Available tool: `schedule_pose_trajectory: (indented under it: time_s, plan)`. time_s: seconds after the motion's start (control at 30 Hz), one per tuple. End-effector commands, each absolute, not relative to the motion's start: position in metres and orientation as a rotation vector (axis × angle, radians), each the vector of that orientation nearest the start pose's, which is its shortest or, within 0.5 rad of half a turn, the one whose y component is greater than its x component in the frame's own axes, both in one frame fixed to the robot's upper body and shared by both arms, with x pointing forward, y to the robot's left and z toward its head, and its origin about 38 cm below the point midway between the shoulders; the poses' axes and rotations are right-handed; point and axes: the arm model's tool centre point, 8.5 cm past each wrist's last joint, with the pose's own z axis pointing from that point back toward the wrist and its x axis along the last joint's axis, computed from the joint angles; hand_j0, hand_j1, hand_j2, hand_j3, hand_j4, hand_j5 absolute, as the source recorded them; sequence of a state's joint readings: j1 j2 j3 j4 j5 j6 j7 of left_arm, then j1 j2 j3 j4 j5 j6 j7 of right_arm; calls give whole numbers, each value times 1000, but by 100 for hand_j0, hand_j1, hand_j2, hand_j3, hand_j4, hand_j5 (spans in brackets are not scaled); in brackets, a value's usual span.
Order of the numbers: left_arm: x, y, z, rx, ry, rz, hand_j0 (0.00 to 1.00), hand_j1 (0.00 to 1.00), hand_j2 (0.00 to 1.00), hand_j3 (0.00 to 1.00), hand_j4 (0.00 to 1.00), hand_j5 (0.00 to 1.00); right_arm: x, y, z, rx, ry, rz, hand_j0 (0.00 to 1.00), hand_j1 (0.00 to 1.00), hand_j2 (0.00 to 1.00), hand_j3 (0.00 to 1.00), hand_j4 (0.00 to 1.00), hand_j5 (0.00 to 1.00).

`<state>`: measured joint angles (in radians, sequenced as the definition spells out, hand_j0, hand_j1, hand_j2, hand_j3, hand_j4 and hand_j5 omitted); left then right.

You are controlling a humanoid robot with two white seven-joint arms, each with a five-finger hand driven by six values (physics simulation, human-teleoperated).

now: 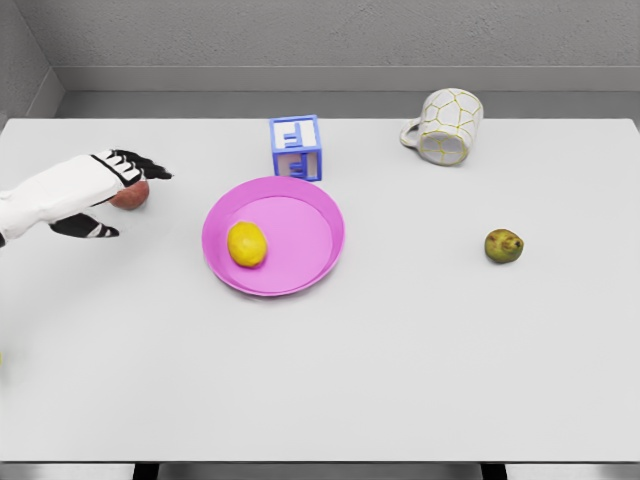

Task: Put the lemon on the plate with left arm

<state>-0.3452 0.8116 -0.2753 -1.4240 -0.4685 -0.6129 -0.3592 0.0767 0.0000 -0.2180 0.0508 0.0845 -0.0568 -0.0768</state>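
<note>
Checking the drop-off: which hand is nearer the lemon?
Left. The left hand hovers left of the plate, apart from the lemon lying in it. The right hand is out of view.

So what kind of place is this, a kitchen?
Probably not: it looks like a computer-made test room. There's just a plain white table by a bare grey wall, with a lemon on a pink plate.
</note>
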Motion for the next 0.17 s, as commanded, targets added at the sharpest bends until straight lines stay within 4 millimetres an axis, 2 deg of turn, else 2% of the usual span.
schedule_pose_trajectory:
  time_s: [0.0,0.07,0.13]
  plan:
    - [413,416,214,672,-1468,-1691,100,100,100,100,100,100,-62,-275,-257,-165,69,-134,100,100,100,100,100,100]
    - [406,419,203,630,-1469,-1660,100,100,100,100,100,100,-61,-275,-257,-165,68,-134,100,100,100,100,100,100]
    - [405,416,203,622,-1480,-1660,100,100,100,100,100,100,-62,-275,-257,-165,69,-134,100,100,100,100,100,100]
